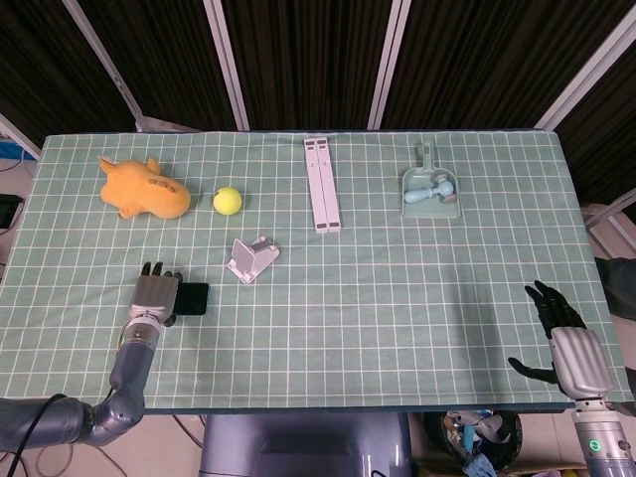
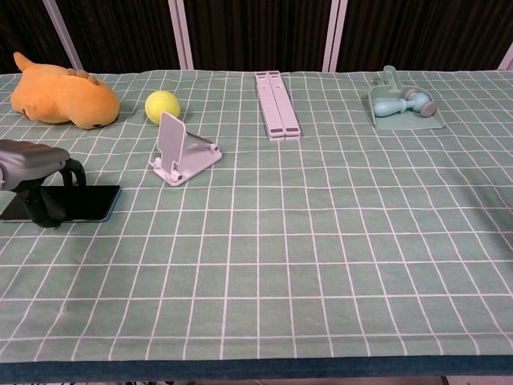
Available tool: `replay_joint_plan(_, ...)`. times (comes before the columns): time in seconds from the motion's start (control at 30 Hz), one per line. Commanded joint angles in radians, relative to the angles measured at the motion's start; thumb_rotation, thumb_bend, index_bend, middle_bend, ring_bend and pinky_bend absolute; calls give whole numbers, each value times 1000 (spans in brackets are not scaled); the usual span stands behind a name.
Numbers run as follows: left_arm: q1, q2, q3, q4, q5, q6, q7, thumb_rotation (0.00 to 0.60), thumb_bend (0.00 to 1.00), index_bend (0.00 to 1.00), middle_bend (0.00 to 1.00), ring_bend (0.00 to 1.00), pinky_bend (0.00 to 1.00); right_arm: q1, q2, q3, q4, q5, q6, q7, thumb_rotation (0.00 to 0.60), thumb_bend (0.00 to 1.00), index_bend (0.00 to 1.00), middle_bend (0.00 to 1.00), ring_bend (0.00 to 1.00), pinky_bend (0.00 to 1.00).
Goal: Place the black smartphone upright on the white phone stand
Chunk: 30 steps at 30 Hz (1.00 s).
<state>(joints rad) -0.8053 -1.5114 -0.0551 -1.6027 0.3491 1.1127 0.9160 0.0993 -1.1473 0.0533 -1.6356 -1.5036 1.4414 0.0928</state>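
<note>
The black smartphone lies flat on the green checked cloth near the front left. My left hand sits over its left end, fingers arched down on both long sides of it, gripping it against the table. The white phone stand stands empty a little behind and to the right of the phone. My right hand hovers off the table's front right corner with fingers spread and nothing in it; the chest view does not show it.
An orange plush toy and a yellow ball lie behind the stand at the left. A long white folded bracket sits at the back centre, a green dustpan with a toy hammer at the back right.
</note>
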Motion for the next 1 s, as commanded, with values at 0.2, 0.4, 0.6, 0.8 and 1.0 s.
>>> replay_joint_plan(0.2,11,-11,2,14,30,16,-23,600,283,442,504,69,0,0,1,-1,-2,-1,0,1,600,114,0,0,0,186)
replay_joint_plan(0.4,28,-2,-7,5,79,28,-69,600,373,507,569,102,0,-1,1,-1,-2,-1,0,2,600,115,0,0,0,186)
replay_joint_plan(0.6,45,29,-24,-32,131,38,-121,600,428,527,588,116,0,-1,2,0,-2,-1,0,4,600,116,0,0,0,186)
replay_joint_plan(0.8,55,62,-42,-79,163,51,-156,600,443,535,597,123,0,-1,3,0,-3,-1,1,7,600,116,0,0,0,186)
replay_joint_plan(1.0,78,88,-88,-147,184,83,-232,600,444,539,600,130,0,-1,4,1,-4,1,0,10,600,115,0,0,0,186)
